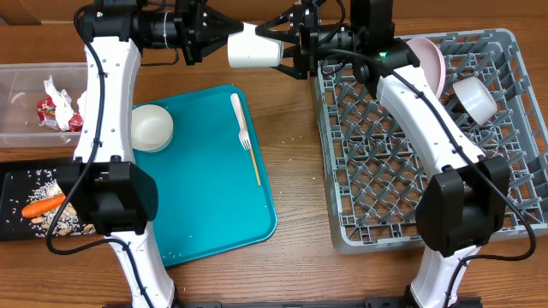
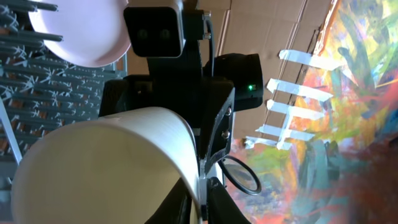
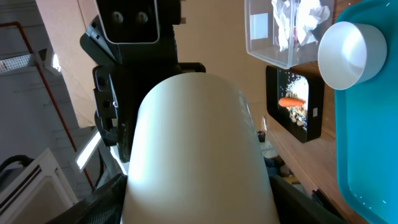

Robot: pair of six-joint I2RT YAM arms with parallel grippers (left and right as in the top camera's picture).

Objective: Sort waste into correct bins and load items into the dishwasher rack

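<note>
The white cup [image 1: 254, 46] hangs between both grippers. The left gripper [image 1: 224, 39] pinches its rim. The right gripper's [image 1: 288, 50] fingers straddle its base, spread; I cannot tell if they touch.

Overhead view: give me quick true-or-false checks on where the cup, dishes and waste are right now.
The white cup is in the air between the left gripper and the right gripper. True.
The pink plate lies on the teal tray. False: it stands in the rack.
The fork lies on the teal tray. True.
The carrot lies in the rack. False: it is on the black tray.
Both white bowls are in the rack. False: one bowl is there, the other bowl sits at the teal tray's left edge.
</note>
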